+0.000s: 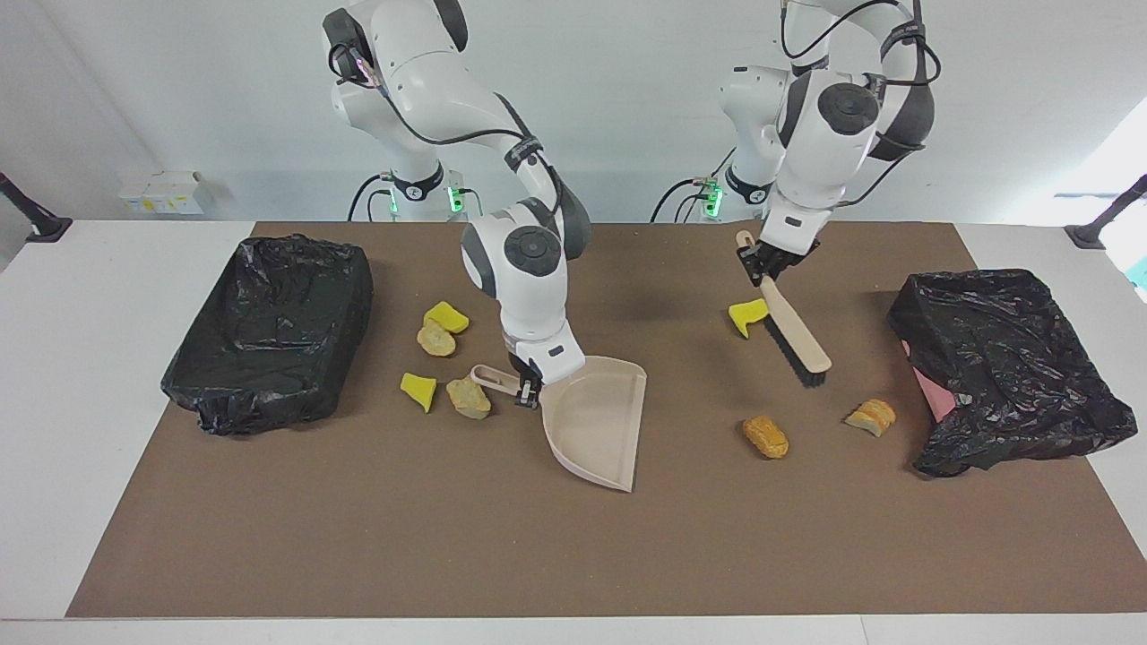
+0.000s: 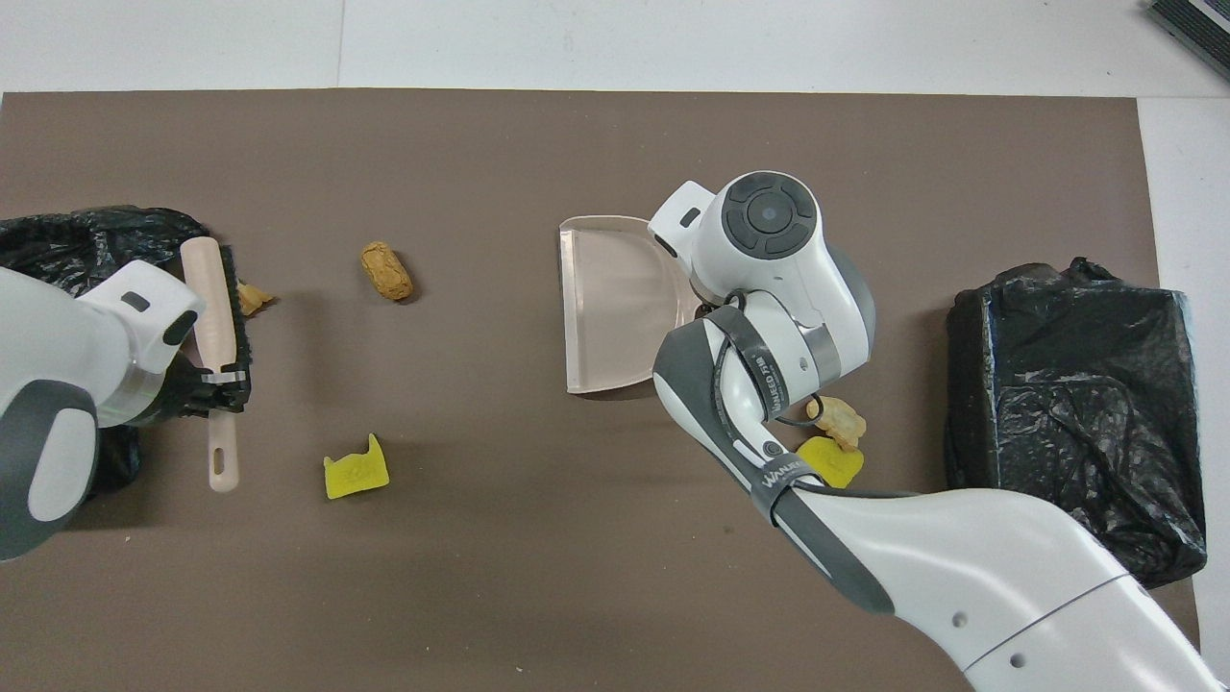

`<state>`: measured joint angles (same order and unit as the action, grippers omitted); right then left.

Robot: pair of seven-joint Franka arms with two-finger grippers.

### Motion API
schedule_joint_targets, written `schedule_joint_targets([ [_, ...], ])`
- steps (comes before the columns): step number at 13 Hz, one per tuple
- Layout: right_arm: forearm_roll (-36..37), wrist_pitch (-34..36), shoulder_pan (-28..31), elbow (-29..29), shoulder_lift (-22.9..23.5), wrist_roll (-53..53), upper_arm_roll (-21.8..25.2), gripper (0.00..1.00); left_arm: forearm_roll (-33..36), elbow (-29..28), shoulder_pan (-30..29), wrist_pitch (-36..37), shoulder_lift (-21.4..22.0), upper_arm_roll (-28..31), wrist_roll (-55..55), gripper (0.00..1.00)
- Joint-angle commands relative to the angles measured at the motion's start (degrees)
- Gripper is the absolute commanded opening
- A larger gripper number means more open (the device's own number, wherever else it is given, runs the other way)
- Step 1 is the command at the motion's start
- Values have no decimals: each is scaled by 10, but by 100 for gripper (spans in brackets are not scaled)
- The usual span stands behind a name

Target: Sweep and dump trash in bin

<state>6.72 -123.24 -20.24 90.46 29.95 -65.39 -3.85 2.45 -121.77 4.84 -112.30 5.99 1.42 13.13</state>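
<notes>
Trash (image 1: 765,436) scattered on the tabletop (image 1: 358,537), two pieces hidden overhead by the right arm, right end effector (image 1: 529,391) clamped on dustpan (image 1: 599,421) handle, left end effector (image 1: 767,265) gripping raised brush (image 1: 796,331) over one partly covered piece.

A brown mat (image 1: 358,537) covers most of the white desk (image 1: 54,448). At each end of the mat stands a bin lined with a black plastic bag (image 1: 269,331) (image 1: 1004,367); one shows a pink wall under the crumpled bag. A small white box (image 1: 161,191) sits near the wall.
</notes>
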Motion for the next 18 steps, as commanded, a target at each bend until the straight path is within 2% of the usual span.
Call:
schedule_joint_targets([
  [1, 8, -15, 3, 16, -1, -14, -5, 0, 24, 10, -35, -23, -21, -9, -38, 0],
  [4, 8, -28, 1, 31, -2, -13, -5, 0, 69, 11, -54, -33, -51, -9, -78, 0],
  [7, 8, -29, 3, 32, -3, -13, -5, 0, 71, 11, -88, -63, -55, -9, -103, 0],
  [9, 8, -27, 3, 33, -2, -11, -5, 0, 70, 8, -105, -90, -77, -9, -102, 0],
  [14, 8, -22, -5, 40, -3, 5, -5, 0, 61, 0, -99, -115, -117, -13, -109, 0],
  [15, 8, -22, -5, 42, -4, 5, -5, 0, 49, -4, -97, -115, -127, -17, -120, 0],
  [18, 8, -17, -6, 46, -7, 5, -4, 0, -45, -6, -62, -111, -128, -17, -135, 0],
])
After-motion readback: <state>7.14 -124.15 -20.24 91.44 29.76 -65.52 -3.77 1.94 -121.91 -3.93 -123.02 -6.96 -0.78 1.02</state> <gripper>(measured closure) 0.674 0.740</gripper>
